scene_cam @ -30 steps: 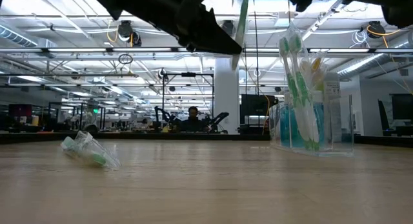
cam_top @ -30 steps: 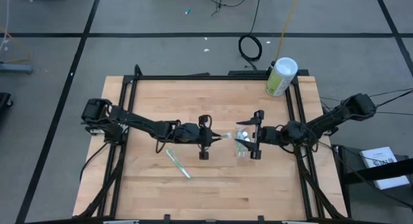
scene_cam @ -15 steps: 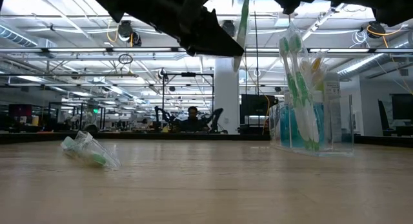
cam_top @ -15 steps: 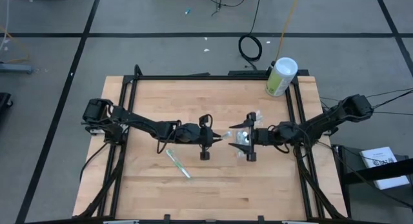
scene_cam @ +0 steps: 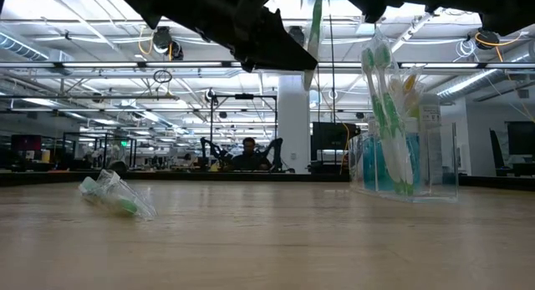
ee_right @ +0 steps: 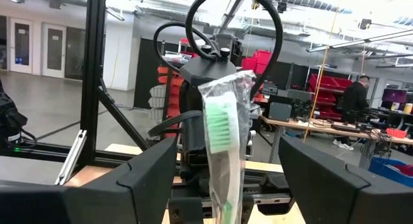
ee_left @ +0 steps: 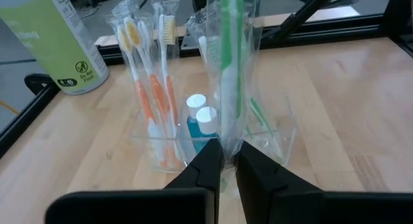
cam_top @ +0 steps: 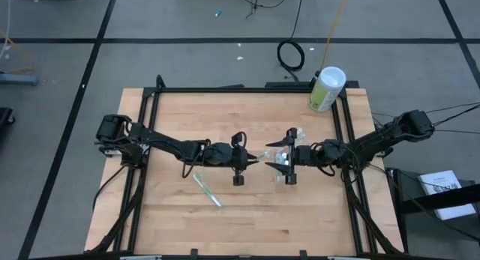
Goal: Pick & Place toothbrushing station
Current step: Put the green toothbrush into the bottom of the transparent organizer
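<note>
My left gripper (cam_top: pixel 238 159) is at the table's middle, shut on a green toothbrush in a clear wrapper (ee_left: pixel 229 69), which also shows in the low view (scene_cam: pixel 313 27) and the right wrist view (ee_right: pixel 224 140). The clear plastic cup (cam_top: pixel 281 170) stands just to its right, holding orange and green toothbrushes and teal tubes (ee_left: pixel 200 121). My right gripper (cam_top: pixel 287 156) is open above the cup. Its fingers (ee_right: pixel 148 179) stand on either side of the wrapped toothbrush's head end without touching it. A second wrapped toothbrush (cam_top: pixel 207 189) lies flat on the table. My left gripper pinches the lower end of the toothbrush's wrapper (ee_left: pixel 226 137) between its two fingers. The toothbrush stands nearly upright from the fingers, bristle end up, lifted clear of the table and short of the cup.
A pale-green canister with a white lid (cam_top: pixel 327 88) stands at the table's far right corner. The black frame rails (cam_top: pixel 341 132) run along the table's edges. Bare wood (cam_top: pixel 247 222) lies toward the near edge. People sit in the room behind (scene_cam: pixel 249 155).
My right gripper has moved a little toward the table's left, over the cup and up to the held toothbrush, staying open. My left gripper and the toothbrush have kept almost still.
</note>
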{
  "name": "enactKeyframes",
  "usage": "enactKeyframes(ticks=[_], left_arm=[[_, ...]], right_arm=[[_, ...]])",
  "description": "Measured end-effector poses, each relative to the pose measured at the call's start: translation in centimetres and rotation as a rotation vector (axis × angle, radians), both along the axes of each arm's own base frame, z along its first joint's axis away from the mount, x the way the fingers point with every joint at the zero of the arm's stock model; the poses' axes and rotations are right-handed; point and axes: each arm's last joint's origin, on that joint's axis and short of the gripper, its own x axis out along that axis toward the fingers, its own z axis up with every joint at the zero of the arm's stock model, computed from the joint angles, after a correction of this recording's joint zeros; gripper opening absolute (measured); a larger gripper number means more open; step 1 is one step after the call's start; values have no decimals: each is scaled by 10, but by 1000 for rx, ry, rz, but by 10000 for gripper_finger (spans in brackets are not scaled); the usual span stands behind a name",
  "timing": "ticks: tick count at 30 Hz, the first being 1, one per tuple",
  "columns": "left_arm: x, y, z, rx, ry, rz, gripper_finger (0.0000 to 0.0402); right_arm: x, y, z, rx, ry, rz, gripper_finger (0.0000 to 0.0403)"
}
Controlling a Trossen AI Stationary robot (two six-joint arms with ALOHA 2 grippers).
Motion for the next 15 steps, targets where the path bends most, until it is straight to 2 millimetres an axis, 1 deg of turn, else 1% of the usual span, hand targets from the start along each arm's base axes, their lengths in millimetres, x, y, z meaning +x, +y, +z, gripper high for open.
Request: enactKeyframes(ticks=[9,12,15], left_arm=[[0,0,0,0,0,0,9],[0,0,0,0,1,0,17],[0,0,0,0,0,0,28]], right_arm=[[1,0,3,2,-9,0,258],[4,1,4,7,-15,1,258],[11,3,0,-5,13,0,259]])
